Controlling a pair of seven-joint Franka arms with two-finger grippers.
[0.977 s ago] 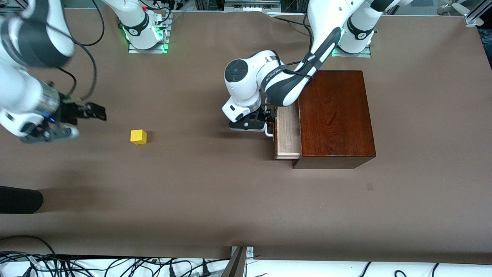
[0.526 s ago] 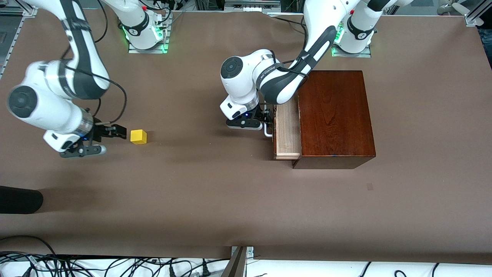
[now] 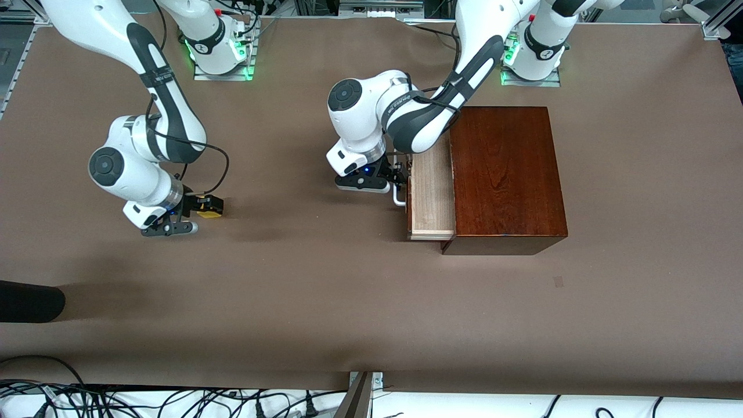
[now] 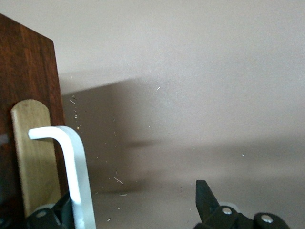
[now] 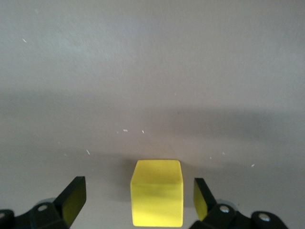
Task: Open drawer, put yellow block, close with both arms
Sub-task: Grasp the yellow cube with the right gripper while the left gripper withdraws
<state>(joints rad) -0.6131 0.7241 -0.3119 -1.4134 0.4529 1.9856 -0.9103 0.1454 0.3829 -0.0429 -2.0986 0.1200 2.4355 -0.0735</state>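
Observation:
The yellow block rests on the brown table toward the right arm's end. My right gripper is down at it, open, one finger on each side of the block with a gap at both fingers. The drawer stands partly pulled out of the dark-brown wooden box, its pale tray showing. My left gripper is at the white handle, open, with the handle bar between its fingers, close against one of them.
A dark rounded object lies at the table edge at the right arm's end. Cables run along the edge nearest the front camera. Bare brown table lies between the block and the drawer.
My right arm has swung down and across to the block, so its open fingers now straddle it. The left gripper has drawn the drawer a little farther out of the box.

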